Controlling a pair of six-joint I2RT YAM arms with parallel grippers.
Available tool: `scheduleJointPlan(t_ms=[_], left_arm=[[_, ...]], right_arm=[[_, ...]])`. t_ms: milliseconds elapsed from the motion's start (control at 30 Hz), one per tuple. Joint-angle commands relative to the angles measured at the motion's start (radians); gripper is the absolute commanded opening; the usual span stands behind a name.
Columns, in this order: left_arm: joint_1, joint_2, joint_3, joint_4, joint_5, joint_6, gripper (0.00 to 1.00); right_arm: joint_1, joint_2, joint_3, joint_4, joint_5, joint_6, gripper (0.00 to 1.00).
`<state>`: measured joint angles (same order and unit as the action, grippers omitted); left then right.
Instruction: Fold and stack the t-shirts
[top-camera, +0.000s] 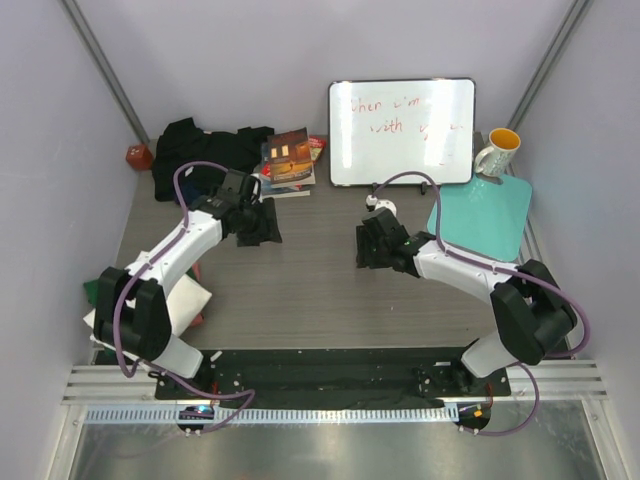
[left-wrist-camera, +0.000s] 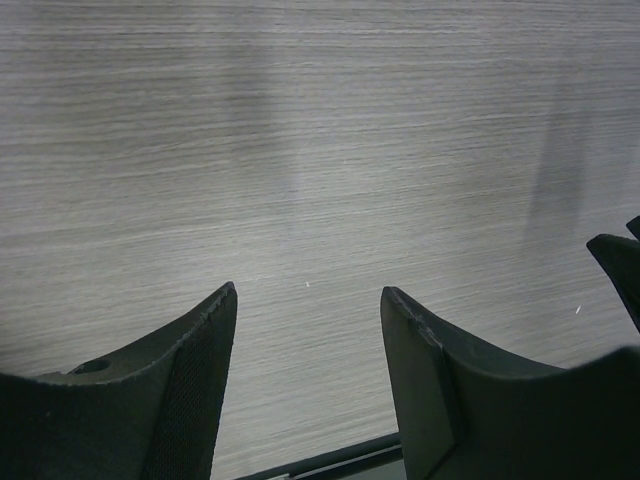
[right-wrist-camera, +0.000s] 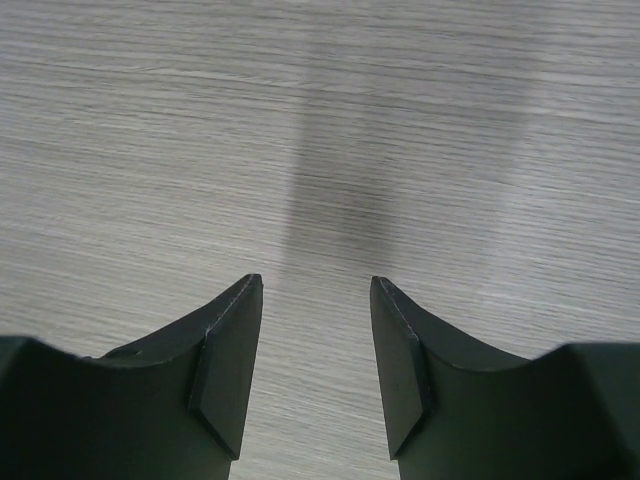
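Broadly, the grey wood-grain table (top-camera: 320, 290) fills the scene; a crumpled heap of black cloth t-shirts (top-camera: 195, 150) sits at its far left corner, and a white cloth t-shirt (top-camera: 198, 297) lies at the near left beside the left arm (top-camera: 180, 250). The left gripper (left-wrist-camera: 310, 290) and right gripper (right-wrist-camera: 316, 280) hover over the tabletop, jaws apart, holding nothing
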<state>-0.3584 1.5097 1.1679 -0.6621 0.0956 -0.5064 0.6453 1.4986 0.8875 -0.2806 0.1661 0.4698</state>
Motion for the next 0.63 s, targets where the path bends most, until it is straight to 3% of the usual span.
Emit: scheduleJointPlan(t_ms=[0,300,600], left_arm=[[-0.005,0.023,0.01,0.079,0.062,0.028,0.6],[-0.007,0.033,0.03,0.078,0.07,0.04,0.6],[-0.007,0.053,0.042,0.035,-0.016,0.037,0.56]], right_arm=[[-0.006,-0.044,-0.001,-0.023,0.073,0.009,0.53],[-0.007,-0.063,-0.005,-0.038,0.087,0.004,0.53],[-0.007,-0.069,-0.01,-0.045,0.078,0.004,0.54]])
